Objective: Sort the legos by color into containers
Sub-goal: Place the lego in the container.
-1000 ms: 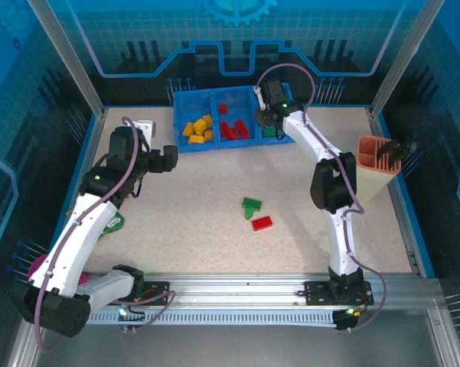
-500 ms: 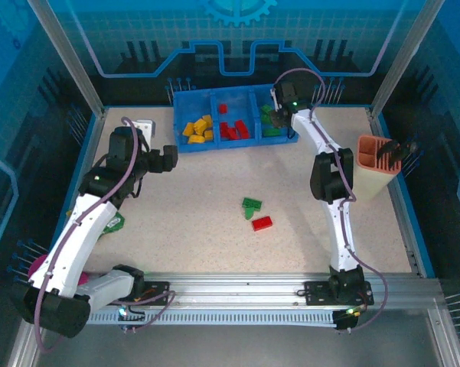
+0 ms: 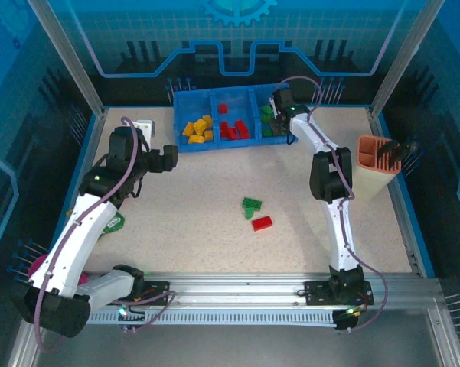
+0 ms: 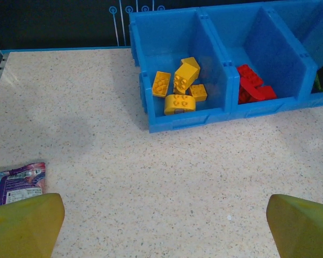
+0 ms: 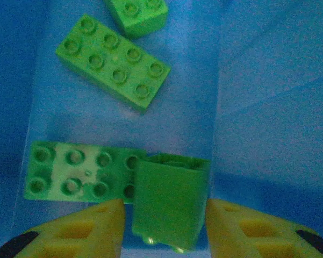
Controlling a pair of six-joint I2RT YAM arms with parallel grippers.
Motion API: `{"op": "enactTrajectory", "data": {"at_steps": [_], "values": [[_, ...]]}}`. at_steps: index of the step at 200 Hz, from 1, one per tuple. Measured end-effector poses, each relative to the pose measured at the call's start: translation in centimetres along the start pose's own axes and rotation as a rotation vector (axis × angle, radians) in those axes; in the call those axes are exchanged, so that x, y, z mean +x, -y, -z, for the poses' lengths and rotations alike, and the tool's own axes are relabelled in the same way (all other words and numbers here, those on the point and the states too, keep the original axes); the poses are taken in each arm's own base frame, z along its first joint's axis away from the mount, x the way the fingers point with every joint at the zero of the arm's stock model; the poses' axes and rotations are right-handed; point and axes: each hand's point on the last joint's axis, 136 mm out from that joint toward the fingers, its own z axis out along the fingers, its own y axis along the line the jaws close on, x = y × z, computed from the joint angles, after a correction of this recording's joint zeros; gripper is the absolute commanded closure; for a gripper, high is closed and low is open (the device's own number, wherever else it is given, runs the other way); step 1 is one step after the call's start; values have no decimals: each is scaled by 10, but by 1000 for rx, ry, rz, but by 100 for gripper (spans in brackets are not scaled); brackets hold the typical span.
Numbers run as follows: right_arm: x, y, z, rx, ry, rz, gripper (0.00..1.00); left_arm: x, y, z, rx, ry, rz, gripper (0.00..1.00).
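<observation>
Jaws on the left gripper (image 4: 162, 217) stand wide, empty, parked facing the blue tray (image 4: 188, 120), probably to stay clear. Yellow legos (image 4: 178, 88) sit in its left compartment, red legos (image 4: 252, 86) in the middle. Loose green lego (image 3: 251, 204) and loose red lego (image 3: 262, 223) lie on the table (image 3: 191, 229), unsorted. Your right gripper (image 5: 165, 217) sits low in the right compartment, green brick (image 5: 169, 201) between its fingers, matching colour. Not gripped.

In the left wrist view, the left edge cuts off a purple packet (image 4: 17, 181), and the bottom corners crop the wide-set fingers (image 4: 27, 226) of the left gripper (image 4: 164, 217). In the right wrist view, the right gripper (image 5: 164, 215) does not press the green brick (image 5: 169, 201) between its fingers; the top edge crops a second green brick (image 5: 137, 13). From above, the left arm (image 3: 80, 233) half hides a green thing (image 3: 116, 223) at lower left.
</observation>
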Motion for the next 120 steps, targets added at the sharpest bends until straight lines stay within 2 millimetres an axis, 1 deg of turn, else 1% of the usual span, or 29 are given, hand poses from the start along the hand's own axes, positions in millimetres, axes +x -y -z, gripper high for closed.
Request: {"op": "enactTrajectory", "data": {"at_steps": [14, 23, 40, 58, 89, 110, 120], "values": [[3, -2, -1, -11, 2, -8, 55, -1, 1, 0, 6, 6, 2, 3], [5, -3, 3, -16, 3, -9, 55, -1, 1, 0, 9, 8, 5, 3], [8, -5, 14, -26, 4, -3, 55, -2, 2, 0, 10, 13, 13, 3], [8, -11, 31, -39, 14, 8, 55, -3, 2, 0, 11, 15, 21, 2], [2, -30, 72, -79, 57, 50, 52, -3, 2, 0, 14, 15, 21, 2], [-1, -43, 109, -104, 91, 70, 48, -3, 3, 0, 18, 18, 21, 2], [2, -48, 125, -119, 97, 72, 47, -3, 3, 0, 19, 18, 21, 2]]}}
